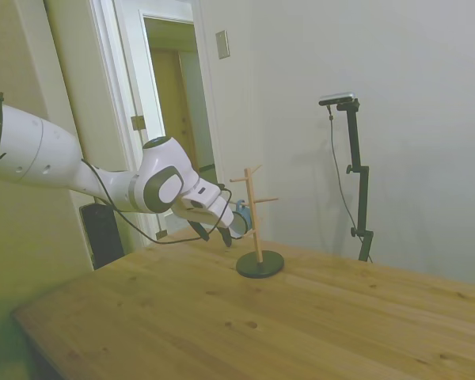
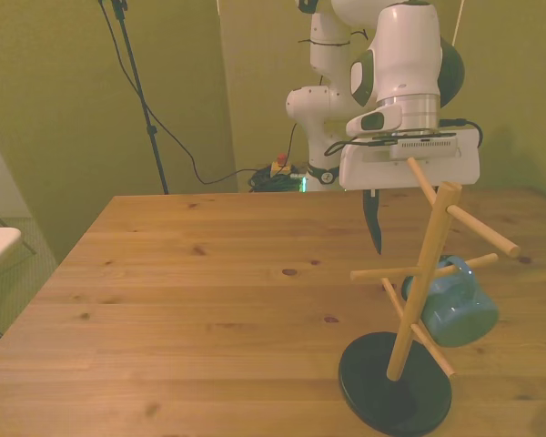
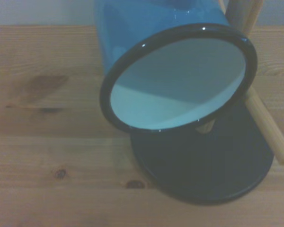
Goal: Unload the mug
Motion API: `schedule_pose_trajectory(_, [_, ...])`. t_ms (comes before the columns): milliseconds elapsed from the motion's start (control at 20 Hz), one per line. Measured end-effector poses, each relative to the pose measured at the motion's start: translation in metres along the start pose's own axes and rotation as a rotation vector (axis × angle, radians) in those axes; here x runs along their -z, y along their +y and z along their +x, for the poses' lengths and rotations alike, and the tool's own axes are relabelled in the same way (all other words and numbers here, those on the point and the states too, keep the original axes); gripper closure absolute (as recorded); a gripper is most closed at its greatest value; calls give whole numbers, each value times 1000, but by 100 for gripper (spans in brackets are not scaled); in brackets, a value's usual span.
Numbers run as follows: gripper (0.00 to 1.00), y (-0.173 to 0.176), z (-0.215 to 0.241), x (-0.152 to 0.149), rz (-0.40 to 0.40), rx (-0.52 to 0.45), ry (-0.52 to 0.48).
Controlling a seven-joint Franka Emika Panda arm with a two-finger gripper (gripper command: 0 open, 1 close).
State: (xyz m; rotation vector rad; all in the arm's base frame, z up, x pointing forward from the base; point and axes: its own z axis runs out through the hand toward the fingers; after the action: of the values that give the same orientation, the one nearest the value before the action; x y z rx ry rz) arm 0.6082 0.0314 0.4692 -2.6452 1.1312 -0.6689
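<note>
Mug hangs by its small loop handle on a lower peg of the wooden peg stand, with its body tilted and its dark rim turned toward the arm; in the wrist view the mug fills the upper middle of the picture, its white inside open to the camera and the stand's dark round base below it. The stand is on the table near the edge at the front view's right. The claw is just beside the mug, on the side of its open mouth, and is above the table, not touching it. Only one dark finger shows clearly in the front view, but the side view shows the claw is spread. In my judgement the step in hand is the approach, and the mug is not yet gripped. The next move calls for taking the rim or wall, then sliding the handle along the peg and off its free end. The upper pegs and the post stand close around the mug and may catch the claw.
</note>
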Motion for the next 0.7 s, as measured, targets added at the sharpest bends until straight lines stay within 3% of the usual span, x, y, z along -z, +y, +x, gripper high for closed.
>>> schedule_pose_trajectory(400, [0,-48,-16,-20,127,63,71])
schedule_pose_trajectory(700, [0,-56,-10,-28,127,49,160])
